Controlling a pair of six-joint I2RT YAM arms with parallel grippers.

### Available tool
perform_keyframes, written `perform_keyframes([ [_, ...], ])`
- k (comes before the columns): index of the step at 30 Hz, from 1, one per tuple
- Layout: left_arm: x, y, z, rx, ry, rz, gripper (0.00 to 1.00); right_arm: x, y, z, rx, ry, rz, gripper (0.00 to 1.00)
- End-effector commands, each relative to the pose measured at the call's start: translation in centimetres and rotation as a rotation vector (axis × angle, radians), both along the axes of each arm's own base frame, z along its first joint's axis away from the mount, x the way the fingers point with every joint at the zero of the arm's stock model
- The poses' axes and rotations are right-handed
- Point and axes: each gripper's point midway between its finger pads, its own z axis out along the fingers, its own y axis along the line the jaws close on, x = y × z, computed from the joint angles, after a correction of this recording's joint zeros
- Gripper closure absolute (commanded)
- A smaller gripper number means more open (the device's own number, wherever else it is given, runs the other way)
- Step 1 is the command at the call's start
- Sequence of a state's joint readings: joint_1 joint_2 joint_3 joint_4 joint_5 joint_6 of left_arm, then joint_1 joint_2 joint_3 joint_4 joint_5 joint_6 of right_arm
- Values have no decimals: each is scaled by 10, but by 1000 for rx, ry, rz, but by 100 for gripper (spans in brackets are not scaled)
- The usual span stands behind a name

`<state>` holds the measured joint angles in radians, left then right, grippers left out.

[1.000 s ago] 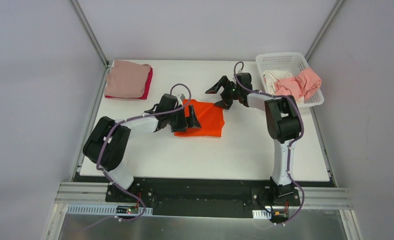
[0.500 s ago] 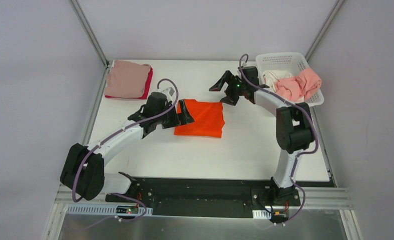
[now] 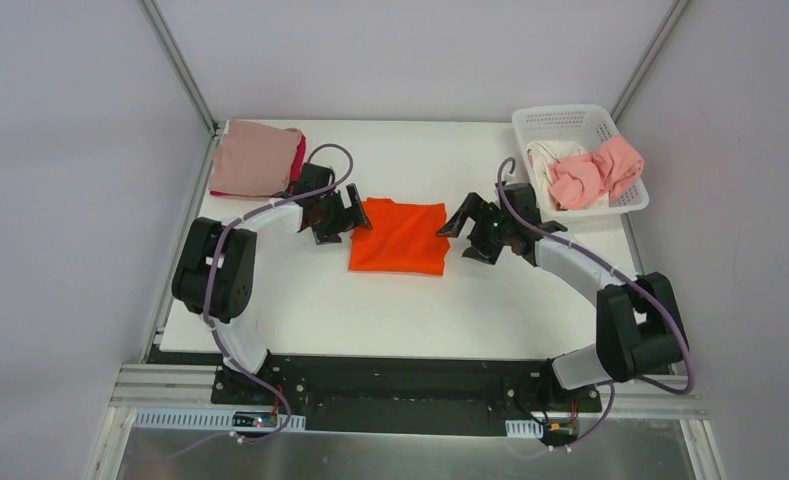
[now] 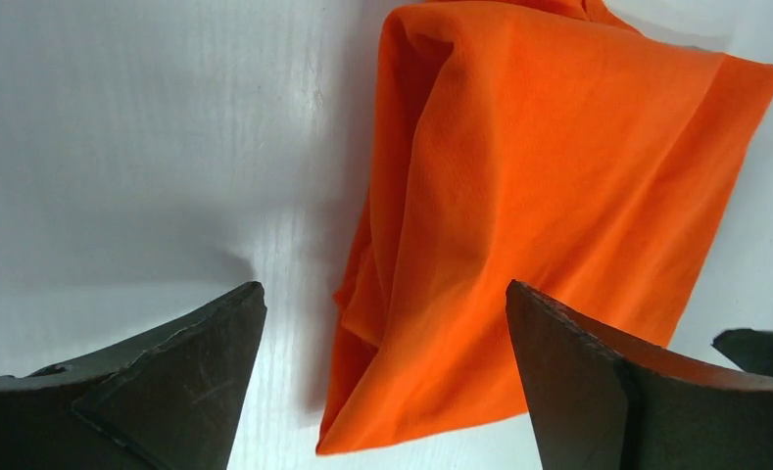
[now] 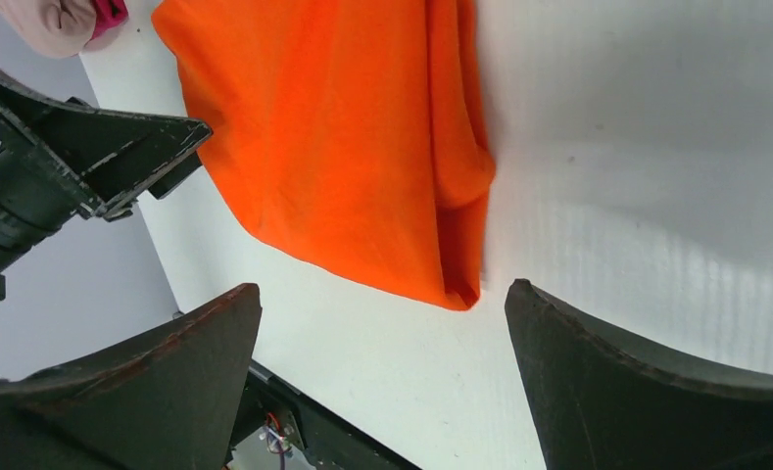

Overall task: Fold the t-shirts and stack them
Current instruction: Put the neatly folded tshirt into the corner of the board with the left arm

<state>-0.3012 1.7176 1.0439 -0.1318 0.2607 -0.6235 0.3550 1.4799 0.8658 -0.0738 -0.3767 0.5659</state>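
Note:
A bright orange t-shirt (image 3: 401,236) lies folded in a rough square on the middle of the white table (image 3: 370,310). It also shows in the left wrist view (image 4: 549,196) and the right wrist view (image 5: 343,127). My left gripper (image 3: 336,216) is open and empty just left of the shirt's far left corner. My right gripper (image 3: 468,231) is open and empty just right of its right edge. A dusty pink shirt (image 3: 253,157) lies folded on a crimson shirt (image 3: 298,159) at the far left corner. Salmon pink (image 3: 602,168) and white (image 3: 545,158) shirts lie crumpled in the basket.
A white plastic lattice basket (image 3: 570,118) stands at the far right corner of the table. Grey walls and metal frame posts close in the table at the back and sides. The black mounting rail (image 3: 400,385) runs along the near edge.
My left gripper moved toward the far left, off the orange shirt to its left corner. My right gripper moved from near the basket down to the shirt's right edge.

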Motion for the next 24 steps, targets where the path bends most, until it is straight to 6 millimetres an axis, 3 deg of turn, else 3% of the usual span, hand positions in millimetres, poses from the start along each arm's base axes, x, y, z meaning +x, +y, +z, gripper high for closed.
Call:
perform_keyframes([
  [1, 13, -14, -4, -27, 9, -65, 10, -2, -19, 25, -44, -109, -59, 0],
  [3, 14, -16, -14, -32, 38, -64, 19, -8, -23, 29, -50, -126, -63, 0],
  [10, 5, -33, -41, 12, 84, -100, 34, -25, -32, 35, -69, -137, -58, 0],
  [17, -8, -34, -70, 233, 87, -48, 55, -29, -36, 40, -75, -149, -68, 0],
  [21, -13, -26, -80, 409, 88, -19, 76, -31, -41, 40, -96, -158, -87, 0],
  [24, -8, -23, -77, 507, 67, -44, 94, -31, -48, 39, -120, -174, -111, 0],
])
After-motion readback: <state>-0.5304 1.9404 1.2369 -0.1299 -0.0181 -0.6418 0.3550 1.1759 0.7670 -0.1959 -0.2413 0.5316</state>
